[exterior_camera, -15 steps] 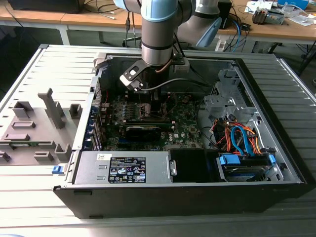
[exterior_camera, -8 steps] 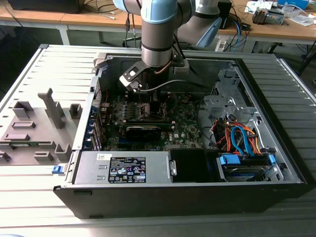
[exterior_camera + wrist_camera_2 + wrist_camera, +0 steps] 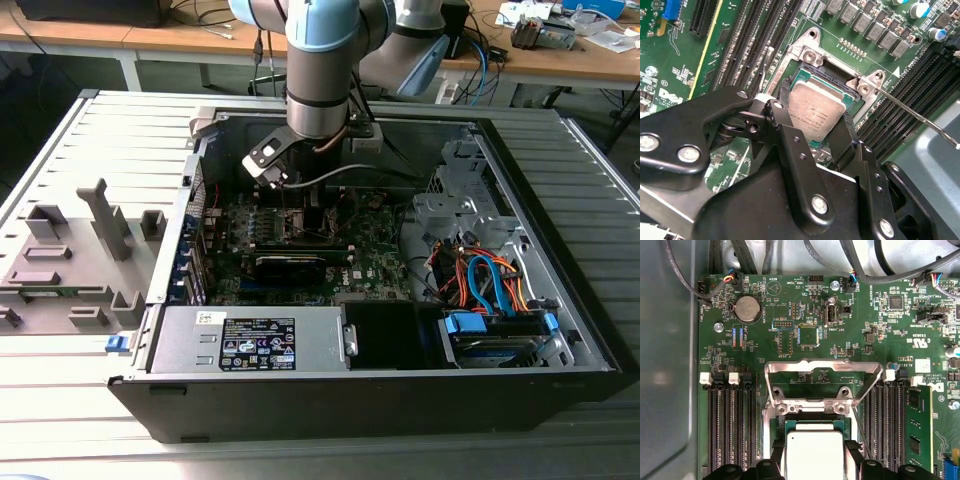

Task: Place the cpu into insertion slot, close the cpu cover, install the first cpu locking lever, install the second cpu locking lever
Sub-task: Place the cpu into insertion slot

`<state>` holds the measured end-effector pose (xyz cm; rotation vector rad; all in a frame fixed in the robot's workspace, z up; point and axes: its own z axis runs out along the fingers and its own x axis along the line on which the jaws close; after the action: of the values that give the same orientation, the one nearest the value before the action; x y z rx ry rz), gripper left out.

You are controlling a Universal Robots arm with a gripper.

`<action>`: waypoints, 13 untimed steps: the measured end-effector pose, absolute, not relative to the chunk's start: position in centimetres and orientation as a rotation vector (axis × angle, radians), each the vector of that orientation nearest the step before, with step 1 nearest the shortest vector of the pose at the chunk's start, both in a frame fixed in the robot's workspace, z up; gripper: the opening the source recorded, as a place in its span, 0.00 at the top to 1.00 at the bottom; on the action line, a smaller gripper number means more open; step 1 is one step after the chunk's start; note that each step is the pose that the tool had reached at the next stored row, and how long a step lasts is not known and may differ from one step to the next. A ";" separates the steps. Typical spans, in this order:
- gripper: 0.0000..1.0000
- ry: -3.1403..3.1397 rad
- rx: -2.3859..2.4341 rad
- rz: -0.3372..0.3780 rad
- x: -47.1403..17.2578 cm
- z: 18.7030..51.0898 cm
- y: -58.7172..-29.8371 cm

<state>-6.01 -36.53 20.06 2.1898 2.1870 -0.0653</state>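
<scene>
Both wrist views show the claw [image 3: 816, 114] clasping the cpu [image 3: 818, 106]; the first wrist view adds the open cpu cover [image 3: 790, 365].

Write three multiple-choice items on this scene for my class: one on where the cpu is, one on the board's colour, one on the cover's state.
1. Where is the cpu?
A. at the slot
B. on the power supply
C. on the grey tray outside the case

2. What colour is the board?
A. blue
B. green
C. red

3. How does the cover stand?
A. shut over the cpu
B. lifted open
C. taken off the board

Answers:
1 A: both wrist views show the chip within the slot's metal frame.
2 B: the surface around the slot is green.
3 B: in the first wrist view the frame plate stands swung back from the slot, with the chip's face bare.
</scene>
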 end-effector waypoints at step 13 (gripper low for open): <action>0.44 2.187 2.190 -0.064 -6.0 19.9 -36.5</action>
<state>-5.97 -36.53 19.89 2.1898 2.1871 -0.0643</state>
